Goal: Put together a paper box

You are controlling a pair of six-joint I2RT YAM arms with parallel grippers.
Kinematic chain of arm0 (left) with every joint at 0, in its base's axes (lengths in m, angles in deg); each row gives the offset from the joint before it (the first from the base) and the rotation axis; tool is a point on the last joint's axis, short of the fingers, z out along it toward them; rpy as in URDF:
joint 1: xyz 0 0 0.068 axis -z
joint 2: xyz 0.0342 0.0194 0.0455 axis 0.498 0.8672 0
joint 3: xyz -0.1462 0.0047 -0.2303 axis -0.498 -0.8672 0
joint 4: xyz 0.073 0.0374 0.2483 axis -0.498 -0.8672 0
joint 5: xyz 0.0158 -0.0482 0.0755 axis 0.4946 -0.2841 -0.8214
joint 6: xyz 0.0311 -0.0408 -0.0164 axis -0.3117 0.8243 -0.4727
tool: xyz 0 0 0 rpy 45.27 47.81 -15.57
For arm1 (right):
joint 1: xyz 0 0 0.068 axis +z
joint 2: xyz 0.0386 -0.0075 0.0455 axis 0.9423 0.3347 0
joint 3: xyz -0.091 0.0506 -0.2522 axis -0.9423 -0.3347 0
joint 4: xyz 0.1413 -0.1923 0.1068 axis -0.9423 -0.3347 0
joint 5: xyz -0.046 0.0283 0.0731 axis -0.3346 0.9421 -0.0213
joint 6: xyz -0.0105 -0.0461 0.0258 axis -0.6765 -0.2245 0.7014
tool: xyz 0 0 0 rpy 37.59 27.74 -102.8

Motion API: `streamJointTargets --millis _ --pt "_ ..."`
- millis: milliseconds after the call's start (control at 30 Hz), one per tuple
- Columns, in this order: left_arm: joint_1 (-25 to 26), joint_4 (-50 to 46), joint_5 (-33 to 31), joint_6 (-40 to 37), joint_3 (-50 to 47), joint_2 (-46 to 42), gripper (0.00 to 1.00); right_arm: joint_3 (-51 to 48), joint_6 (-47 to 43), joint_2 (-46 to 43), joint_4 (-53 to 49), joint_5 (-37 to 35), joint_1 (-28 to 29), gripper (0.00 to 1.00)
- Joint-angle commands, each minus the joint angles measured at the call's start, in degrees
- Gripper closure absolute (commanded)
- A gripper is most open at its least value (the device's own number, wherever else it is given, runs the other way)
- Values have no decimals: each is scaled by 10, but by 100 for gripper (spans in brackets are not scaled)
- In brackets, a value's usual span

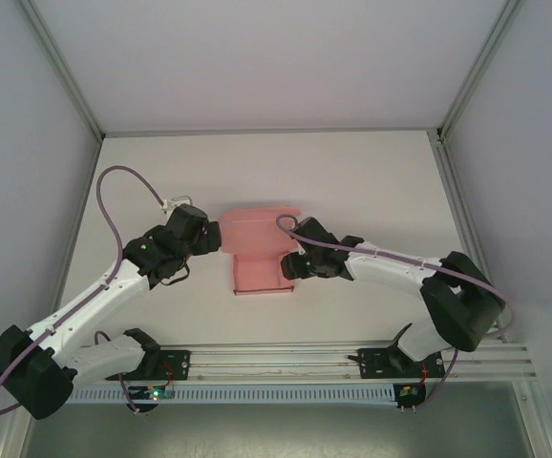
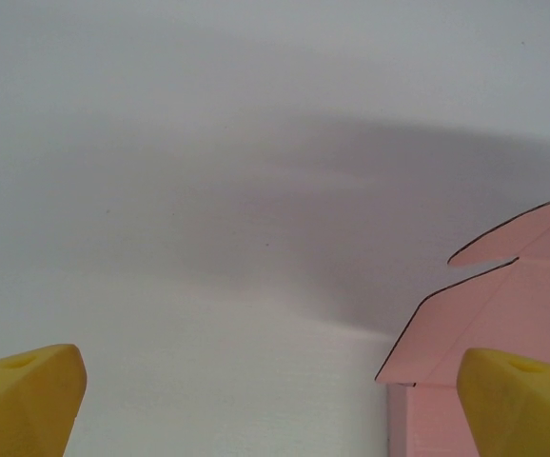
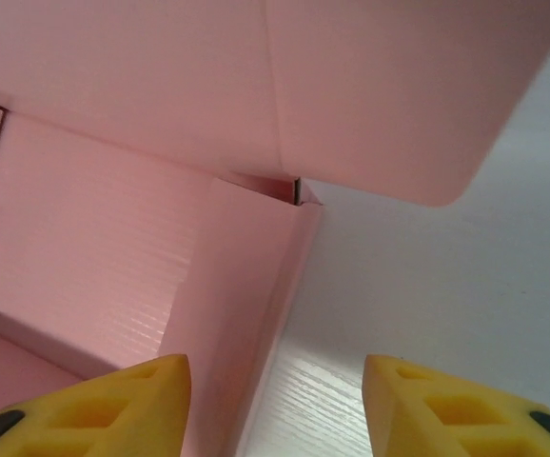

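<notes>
Reaching in from the left: the left gripper (image 1: 211, 239) is seen just beside the rear left corner of the paper box (image 1: 257, 253).
Left fingers: the yellow fingers (image 2: 28, 400) are spread wide with nothing between them (one overlaps the pink card in the left wrist view; contact cannot be told).
Box position: it is set mid-table (image 1: 352, 172), between the two grippers.
Box state: it is judged partly folded. A floor panel, an upright side wall and a raised rear panel with a rounded flap are seen, and the lid is not closed.
Handling: the thin, faintly ribbed card is judged very light, stiff along its panels and weak at the creases. It is likely to slide on the smooth table if pushed from one side only.
Hold points: wall and flap edges near a crease are favoured. A pinch mid-panel is judged likely to buckle or dent the card.
Right gripper (image 1: 290, 265): it is seen at the box's right side wall.
Right fingers (image 3: 113, 400): they are parted, and the wall's top edge is seen running down between them, not yet clamped.
</notes>
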Motion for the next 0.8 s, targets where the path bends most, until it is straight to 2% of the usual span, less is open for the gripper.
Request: streamJointTargets --millis 0,133,233,333,367,567,667,767 --pt "-6 5 1 19 -13 -17 0 17 22 19 10 -2 12 51" --pt "-7 12 -5 20 -26 -28 0 24 30 50 10 -21 13 60" --pt "-6 4 -20 23 -26 -36 0 22 33 69 5 -41 14 73" --pt "-9 -4 -35 26 -27 -40 0 19 38 75 3 -69 14 95" --pt "-11 -8 -40 31 -28 -41 0 17 35 71 7 -75 14 100" --pt "-59 -4 -3 54 -32 -37 0 6 -50 -42 89 -81 13 100" --pt "-90 36 57 60 -49 -30 0 -13 -85 -115 149 -54 -1 100" --pt "-100 107 140 42 -64 -13 0 -31 -92 -174 211 -2 -22 100"
